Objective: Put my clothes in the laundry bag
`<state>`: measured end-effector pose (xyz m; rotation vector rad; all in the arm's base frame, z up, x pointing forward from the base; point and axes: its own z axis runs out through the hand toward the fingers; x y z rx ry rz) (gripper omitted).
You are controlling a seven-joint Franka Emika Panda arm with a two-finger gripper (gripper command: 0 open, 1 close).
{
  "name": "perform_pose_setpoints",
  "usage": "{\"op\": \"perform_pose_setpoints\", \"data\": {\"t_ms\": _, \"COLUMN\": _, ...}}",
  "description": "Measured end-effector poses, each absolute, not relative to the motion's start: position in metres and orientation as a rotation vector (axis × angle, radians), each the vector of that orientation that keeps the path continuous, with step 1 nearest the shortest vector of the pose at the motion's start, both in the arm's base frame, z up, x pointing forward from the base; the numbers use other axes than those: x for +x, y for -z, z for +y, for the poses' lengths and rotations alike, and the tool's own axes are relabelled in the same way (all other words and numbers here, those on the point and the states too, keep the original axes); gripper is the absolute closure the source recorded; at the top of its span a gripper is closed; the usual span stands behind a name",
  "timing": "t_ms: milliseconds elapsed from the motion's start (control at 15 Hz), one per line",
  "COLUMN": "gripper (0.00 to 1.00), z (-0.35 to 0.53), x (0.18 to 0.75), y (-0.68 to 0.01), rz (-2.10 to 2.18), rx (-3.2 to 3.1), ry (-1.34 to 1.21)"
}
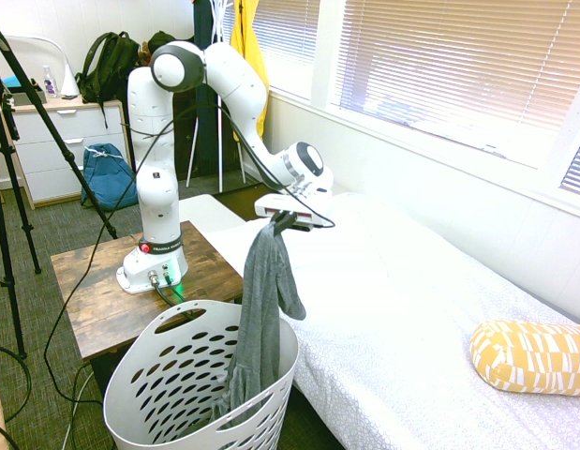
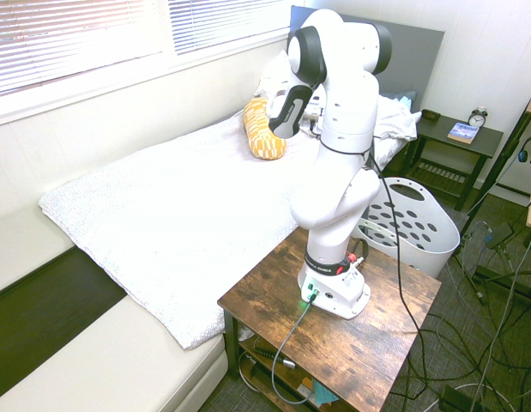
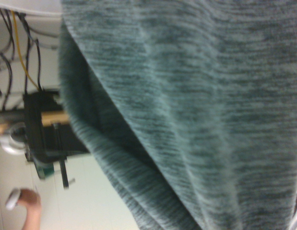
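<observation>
Pincer (image 1: 284, 222) shut on grey shirt (image 1: 261, 305), holding it o/ basket (image 1: 201, 375).

matt grey cloth garment (image 1: 261, 314), smooth plastic basket (image 1: 130, 398)

White robot arm with dark joint caps
The arm (image 1: 158, 178) has smooth, rounded glossy white segments, with round black-to-grey caps at the joints. Near the foot runs a dark band with pale lettering; a red button sits at about eight o'clock on it in the first exterior view, and a green light glows at the base's four o'clock. A black cable (image 1: 235, 127) loops loosely along the upper links, and small round connectors stud the white base.
</observation>
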<state>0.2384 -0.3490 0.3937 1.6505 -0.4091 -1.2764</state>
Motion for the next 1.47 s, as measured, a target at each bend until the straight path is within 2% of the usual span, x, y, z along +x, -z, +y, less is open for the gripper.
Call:
{"op": "perform_pose_setpoints", "data": {"t_ms": 200, "gripper": 1.00, "z": -0.353, "x": 0.190, "y": -0.404, "rz": -0.399, "rx": 1.637, "ry": 1.315}}
{"op": "perform_pose_setpoints", "data": {"t_ms": 467, "gripper": 1.00, "z": -0.345, "x": 0.146, "y": -0.346, "rz": -0.395, "rx": 1.650, "ry": 1.341}}
{"op": "perform_pose_setpoints", "data": {"t_ms": 533, "gripper": 0.00, "z": -0.345, "x": 0.142, "y": -0.335, "rz": -0.402, "rx": 1.656, "ry": 1.328}}
{"op": "perform_pose_setpoints", "data": {"t_ms": 933, "gripper": 0.00, "z": -0.350, "x": 0.150, "y": -0.281, "rz": -0.417, "rx": 1.706, "ry": 1.233}}
{"op": "perform_pose_setpoints", "data": {"t_ms": 1467, "gripper": 0.00, "z": -0.350, "x": 0.162, "y": -0.262, "rz": -0.442, "rx": 1.768, "ry": 1.175}}
